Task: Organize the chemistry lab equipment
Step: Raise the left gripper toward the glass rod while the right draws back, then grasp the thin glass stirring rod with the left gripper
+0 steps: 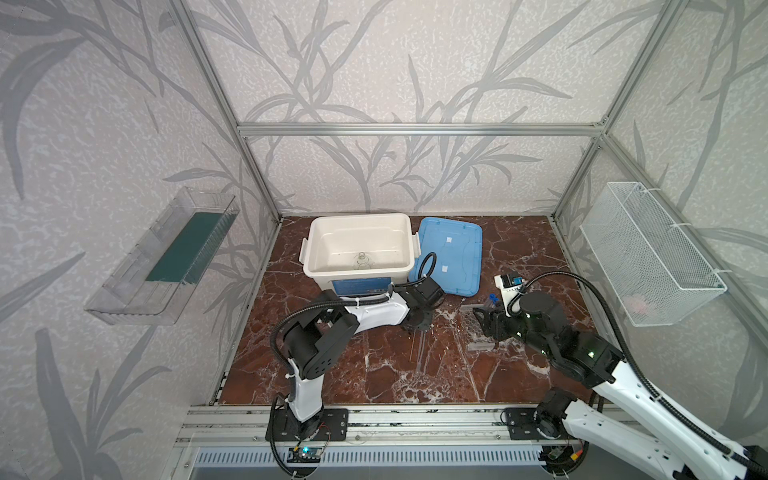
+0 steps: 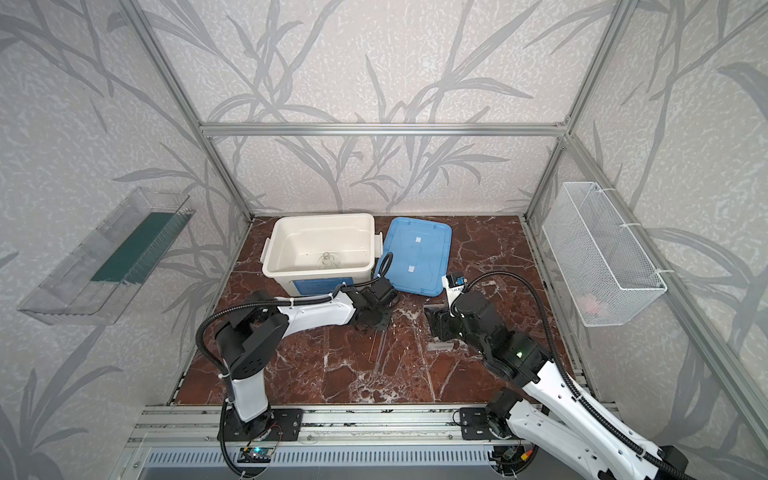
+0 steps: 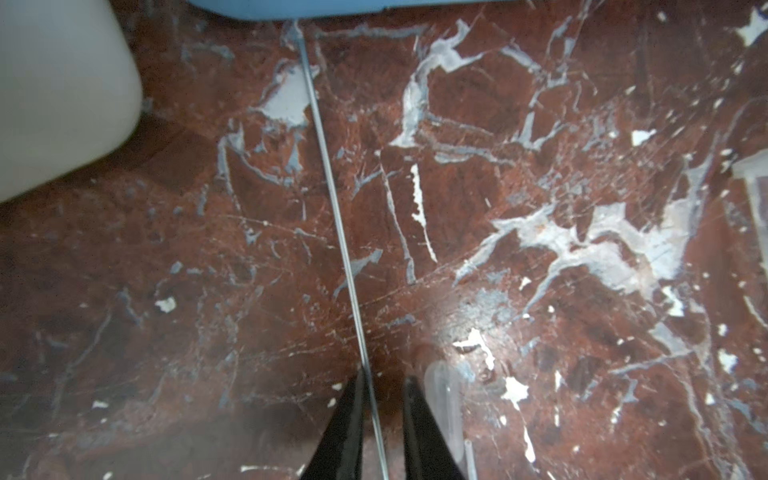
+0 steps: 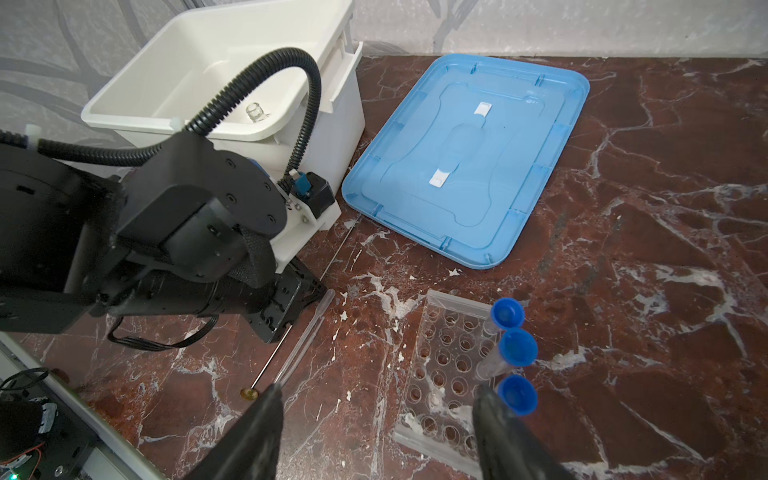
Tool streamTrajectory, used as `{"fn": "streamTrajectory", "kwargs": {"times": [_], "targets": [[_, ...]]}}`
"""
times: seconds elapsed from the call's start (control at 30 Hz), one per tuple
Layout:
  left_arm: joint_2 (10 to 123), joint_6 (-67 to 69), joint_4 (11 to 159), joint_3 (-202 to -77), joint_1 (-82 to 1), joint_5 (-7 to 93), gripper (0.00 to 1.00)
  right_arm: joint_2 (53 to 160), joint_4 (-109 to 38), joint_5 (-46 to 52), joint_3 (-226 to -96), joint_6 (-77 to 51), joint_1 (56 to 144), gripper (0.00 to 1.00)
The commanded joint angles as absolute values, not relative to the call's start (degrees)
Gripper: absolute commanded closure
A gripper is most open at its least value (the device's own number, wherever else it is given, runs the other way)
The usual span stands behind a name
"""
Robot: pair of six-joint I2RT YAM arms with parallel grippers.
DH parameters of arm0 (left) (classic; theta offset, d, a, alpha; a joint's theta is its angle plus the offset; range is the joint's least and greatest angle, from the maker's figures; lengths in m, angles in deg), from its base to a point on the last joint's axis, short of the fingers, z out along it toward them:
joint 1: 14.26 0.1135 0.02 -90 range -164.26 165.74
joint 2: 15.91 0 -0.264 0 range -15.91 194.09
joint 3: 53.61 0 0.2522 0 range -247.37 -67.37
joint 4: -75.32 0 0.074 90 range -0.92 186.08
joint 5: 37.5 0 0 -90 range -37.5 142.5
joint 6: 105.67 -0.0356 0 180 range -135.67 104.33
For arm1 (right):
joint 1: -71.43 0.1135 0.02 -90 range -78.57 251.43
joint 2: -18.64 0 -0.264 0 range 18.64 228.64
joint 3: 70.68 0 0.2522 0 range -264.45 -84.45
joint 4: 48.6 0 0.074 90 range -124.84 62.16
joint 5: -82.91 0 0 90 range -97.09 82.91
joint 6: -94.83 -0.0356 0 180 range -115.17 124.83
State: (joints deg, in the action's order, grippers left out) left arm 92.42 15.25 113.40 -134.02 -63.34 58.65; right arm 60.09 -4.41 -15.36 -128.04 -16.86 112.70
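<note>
Red marble table (image 3: 498, 187) carries the thin rod (image 3: 332, 195) flat, so my left fingers (image 3: 347, 419) straddle it, narrowly apart, not pinching yet. Right fingers (image 4: 257, 436) gape empty over the honeycomb rack (image 4: 440, 361).

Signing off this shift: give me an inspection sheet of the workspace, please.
Surface: red marble-look tabletop, white flecks scattered.
Job's things: flask inside white box; thin rod and pipette lying flat; three blue-capped tubes in the rack.
Clutter: blue lid flat beside the box.
Grippers: left gripper astride the rod, jaws narrowly apart; right gripper open above the rack.
Cables: black conduit arches over the left wrist.
Surroundings: wire basket and clear shelf on side walls.
</note>
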Motion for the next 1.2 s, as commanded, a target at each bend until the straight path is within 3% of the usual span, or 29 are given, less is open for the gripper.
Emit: {"fn": "streamTrajectory", "kwargs": {"times": [0.0,0.5,0.9,0.97,1.17], "targets": [[94.72,17.51,122.46,-132.06,-63.83,62.18,0.87,59.22,-5.61,-14.33,-127.64,-17.28,112.57,0.29],[94.07,21.25,127.91,-130.43,-66.89,58.36,0.86,60.19,-8.26,-7.17,-127.53,-17.41,112.56,0.27],[98.07,18.73,130.58,-131.9,-66.71,59.73,0.94,59.49,-12.98,-5.78,-124.75,-19.27,112.56,0.25],[97.21,18.05,131.89,-132.23,-66.63,60.3,1.0,59.81,-13.77,-5.86,-124.33,-19.98,112.56,0.25],[90.89,14.58,130.44,-130.92,-65.68,60.63,1.0,60.54,-14.1,-6.46,-124.43,-19.98,112.56,0.25]]}}
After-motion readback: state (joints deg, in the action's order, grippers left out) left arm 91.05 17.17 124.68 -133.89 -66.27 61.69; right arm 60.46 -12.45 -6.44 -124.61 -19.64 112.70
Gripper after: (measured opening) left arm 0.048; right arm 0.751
